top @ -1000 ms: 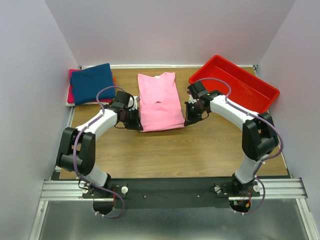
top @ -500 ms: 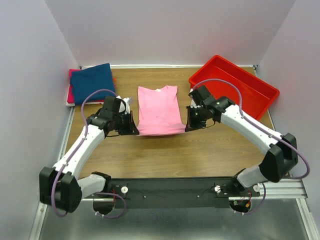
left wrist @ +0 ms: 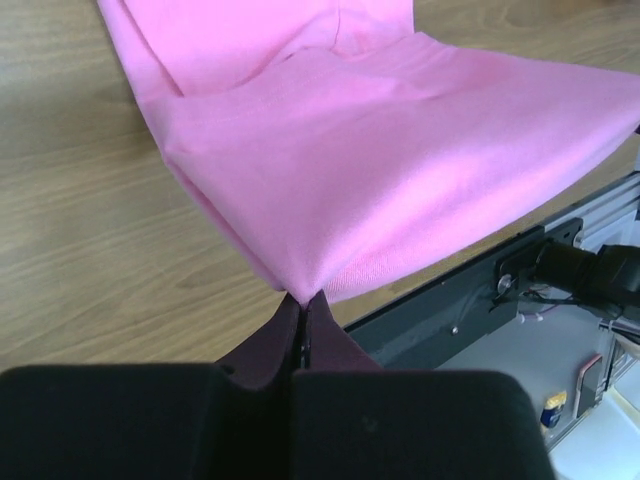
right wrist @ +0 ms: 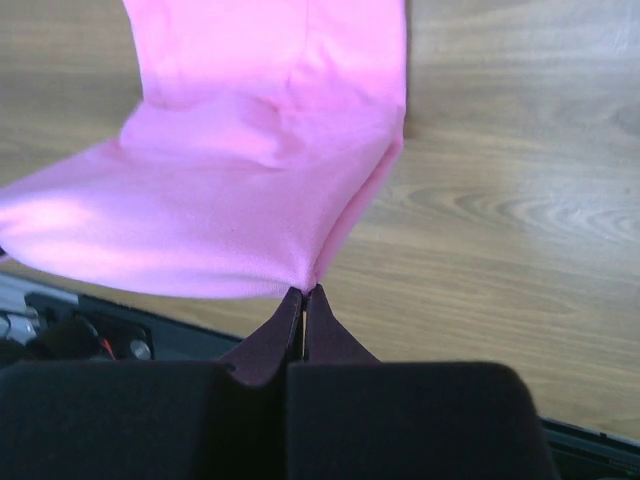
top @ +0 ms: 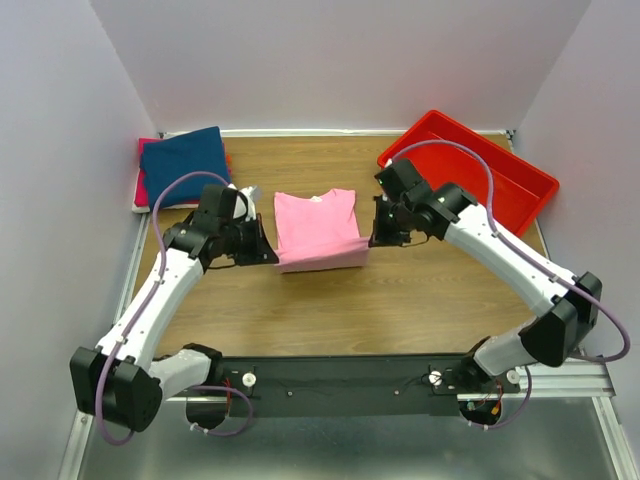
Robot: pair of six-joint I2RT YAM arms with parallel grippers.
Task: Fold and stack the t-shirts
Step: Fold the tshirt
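Folding the light pink short-sleeved cloth t-shirt (top: 316, 228), which lies mid-counter, nearer the far edge than the near one, on the wooden counter (top: 330, 310). The left hand (top: 270, 256) and right hand (top: 373, 238) each pinch one near corner of the shirt and hold the hem raised, while the collar end rests flat.

Judged step: carrying the hem over toward the collar. To do it well, both corners should travel toward the far edge at equal height and pace, with the cloth taut between them so that the fold line runs parallel to the near edge. The hem should then be lowered square onto the collar end before either pinch opens.

The wrist views show what the top view cannot: the fingers (left wrist: 262, 362) of the left hand, and those (right wrist: 262, 355) of the right, pressed together on a corner of doubled pink cloth. Only the top view shows the navy blue folded cloth shirt (top: 185, 165) stacked on red-magenta cloth (top: 143, 186) at the far left corner, and the rigid red plastic rectangular tray (top: 500, 180) at the far right corner
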